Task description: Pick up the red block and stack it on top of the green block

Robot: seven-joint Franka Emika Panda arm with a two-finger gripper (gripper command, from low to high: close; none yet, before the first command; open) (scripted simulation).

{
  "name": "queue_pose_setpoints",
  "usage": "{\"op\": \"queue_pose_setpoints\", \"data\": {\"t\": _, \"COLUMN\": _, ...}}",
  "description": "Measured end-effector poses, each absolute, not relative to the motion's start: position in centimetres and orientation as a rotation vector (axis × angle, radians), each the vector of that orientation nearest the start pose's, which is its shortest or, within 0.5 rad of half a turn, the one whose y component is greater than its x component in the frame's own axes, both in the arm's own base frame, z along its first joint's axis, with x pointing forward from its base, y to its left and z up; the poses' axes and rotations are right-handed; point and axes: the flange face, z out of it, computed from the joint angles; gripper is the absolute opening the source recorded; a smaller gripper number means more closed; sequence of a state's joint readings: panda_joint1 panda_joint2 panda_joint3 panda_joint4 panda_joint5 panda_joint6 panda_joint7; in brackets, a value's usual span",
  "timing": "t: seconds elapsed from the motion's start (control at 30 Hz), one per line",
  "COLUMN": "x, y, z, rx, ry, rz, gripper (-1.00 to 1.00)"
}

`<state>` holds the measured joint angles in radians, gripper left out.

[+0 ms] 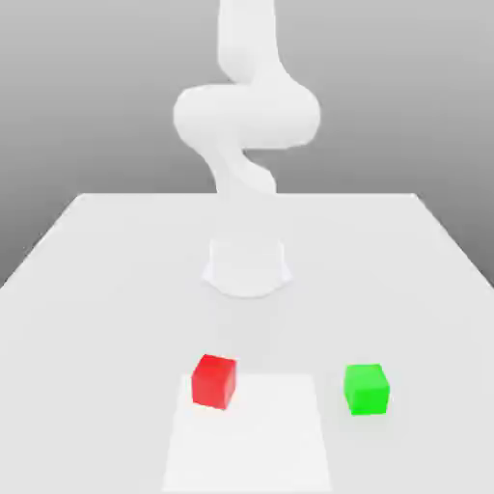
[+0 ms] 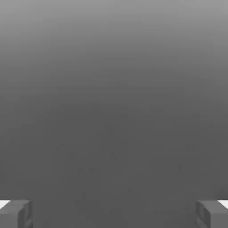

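Note:
A red block (image 1: 214,380) rests on the white table (image 1: 116,289), near the front and toward the exterior view's left. A green block (image 1: 367,389) sits on the table apart from it, toward the exterior view's right. The white arm (image 1: 246,116) rises from its round base (image 1: 247,266) behind the blocks and runs up out of the picture. In the hand view my gripper (image 2: 114,213) is open, its two grey fingertips (image 2: 15,213) far apart, with nothing between them and plain grey background beyond.
A brighter white square patch (image 1: 246,434) marks the table's front, with the red block at its far corner. The table's side edges slant inward toward the back.

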<state>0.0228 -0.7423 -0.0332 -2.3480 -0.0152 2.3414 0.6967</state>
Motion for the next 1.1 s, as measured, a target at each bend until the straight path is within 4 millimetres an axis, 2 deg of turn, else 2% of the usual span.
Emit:
{"op": "queue_pose_setpoints", "data": {"t": 0.2, "x": 41.3, "y": -2.4, "z": 56.5, "rx": -2.810, "ry": 0.646, "rz": -0.829, "gripper": 0.00}}
{"op": "queue_pose_setpoints", "data": {"t": 0.3, "x": 42.4, "y": -2.9, "z": 51.2, "rx": -2.913, "ry": 0.484, "rz": -0.739, "gripper": 0.00}}
{"op": "queue_pose_setpoints", "data": {"t": 0.43, "x": 42.7, "y": -3.4, "z": 44.3, "rx": -3.022, "ry": 0.248, "rz": -0.605, "gripper": 0.00}}
{"op": "queue_pose_setpoints", "data": {"t": 0.63, "x": 41.2, "y": -4.0, "z": 34.3, "rx": -3.111, "ry": -0.133, "rz": -0.379, "gripper": 0.00}}
{"op": "queue_pose_setpoints", "data": {"t": 0.83, "x": 37.4, "y": -4.4, "z": 25.4, "rx": -3.102, "ry": -0.525, "rz": -0.140, "gripper": 0.00}}
{"op": "queue_pose_setpoints", "data": {"t": 0.93, "x": 35.1, "y": -4.6, "z": 21.7, "rx": -3.064, "ry": -0.703, "rz": -0.030, "gripper": 0.00}}
{"op": "queue_pose_setpoints", "data": {"t": 1.1, "x": 34.7, "y": -4.5, "z": 17.4, "rx": -3.050, "ry": -0.758, "rz": -0.004, "gripper": 0.00}}
